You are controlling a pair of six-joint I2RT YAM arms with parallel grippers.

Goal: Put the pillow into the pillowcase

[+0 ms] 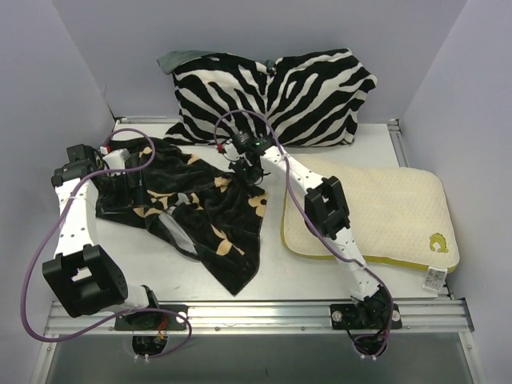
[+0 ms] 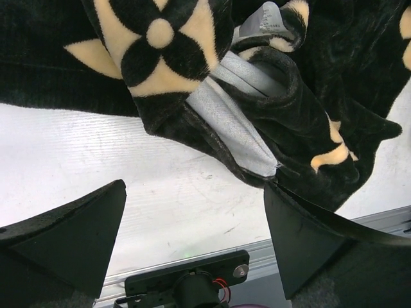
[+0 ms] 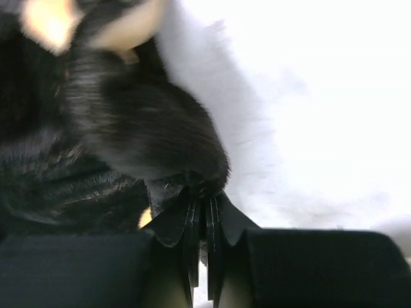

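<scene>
Jaws of the right gripper [image 3: 202,221] are pressed together on a tuft of the pillowcase [image 3: 128,141], with the black velvety pile bunched right at their tips. From above, that grip sits on the far right edge of the crumpled case, just in front of the zebra-striped cushion [image 1: 280,96] that leans against the back wall. The left gripper [image 2: 192,218] stands wide apart and holds nothing. Its two dark fingers [image 2: 64,234] frame bare table [image 2: 160,186] at the near side of the fabric, and the other finger's tip comes up beside a fold where the grey lining [image 2: 237,122] shows, though I cannot tell whether it touches. The case lies rumpled over the left half of the table, its tan flower and star motifs facing up and one corner trailing toward the near edge. The pillow [image 1: 384,212] lies flat on the right half, wholly outside the case and just beside it with a thin strip of table between them. The right arm crosses over its left end. Its yellow logo [image 1: 438,242] and white tag [image 1: 434,278] are at the near right corner
</scene>
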